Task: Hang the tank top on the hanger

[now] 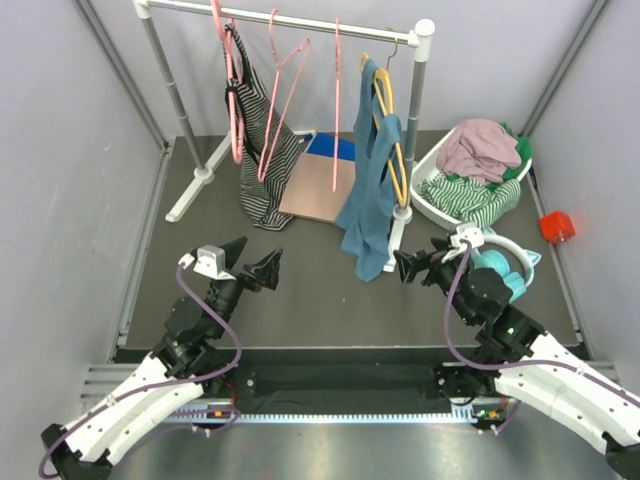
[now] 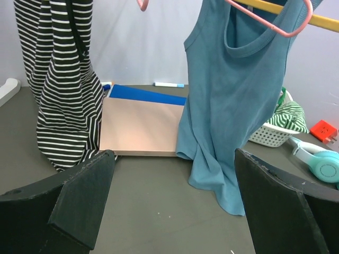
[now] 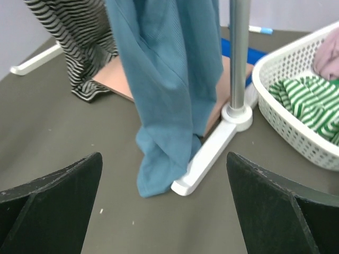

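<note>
The teal tank top (image 1: 372,190) hangs from the yellow-orange hanger (image 1: 398,160) at the right end of the rail, and its lower hem bunches on the dark mat. The left wrist view shows the tank top (image 2: 233,95) ahead and to the right, with the hanger's bar (image 2: 323,21) crossing its neck opening. My left gripper (image 1: 258,258) hovers well above the mat, left of the top, open and holding nothing (image 2: 175,211). My right gripper (image 1: 418,256) is close to the hem on its right side, open and holding nothing (image 3: 164,211). The hem of the tank top (image 3: 169,79) hangs just ahead of it.
A striped garment (image 1: 262,150) and pink hangers (image 1: 285,90) hang on the rail's left and middle. A pink board (image 1: 320,185) lies under the rail. The rack's white foot (image 3: 212,153) sits beside the hem. At the right are a white basket (image 1: 432,200) of clothes, teal headphones (image 1: 505,272) and a red object (image 1: 556,226).
</note>
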`<action>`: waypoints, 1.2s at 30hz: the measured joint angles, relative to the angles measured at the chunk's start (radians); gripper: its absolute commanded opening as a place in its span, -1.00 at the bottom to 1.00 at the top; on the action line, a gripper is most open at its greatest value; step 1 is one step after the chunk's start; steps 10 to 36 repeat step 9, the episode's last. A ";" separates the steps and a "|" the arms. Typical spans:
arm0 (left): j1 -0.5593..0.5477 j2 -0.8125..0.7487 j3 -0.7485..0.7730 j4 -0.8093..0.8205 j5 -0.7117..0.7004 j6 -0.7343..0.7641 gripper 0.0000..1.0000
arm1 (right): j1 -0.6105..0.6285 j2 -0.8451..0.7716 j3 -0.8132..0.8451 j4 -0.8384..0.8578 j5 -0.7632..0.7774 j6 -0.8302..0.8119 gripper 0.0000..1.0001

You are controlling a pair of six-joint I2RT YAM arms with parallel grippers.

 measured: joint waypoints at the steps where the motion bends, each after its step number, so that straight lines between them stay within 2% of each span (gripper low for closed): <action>1: 0.000 0.000 0.003 -0.005 -0.006 -0.003 0.98 | 0.000 -0.005 -0.024 0.010 0.013 0.010 0.99; 9: 0.000 0.021 0.016 -0.024 -0.071 -0.016 0.98 | 0.000 -0.017 -0.076 0.030 0.069 0.043 1.00; 36: 0.000 0.021 0.016 -0.024 -0.071 -0.016 0.98 | 0.000 -0.017 -0.076 0.030 0.069 0.043 1.00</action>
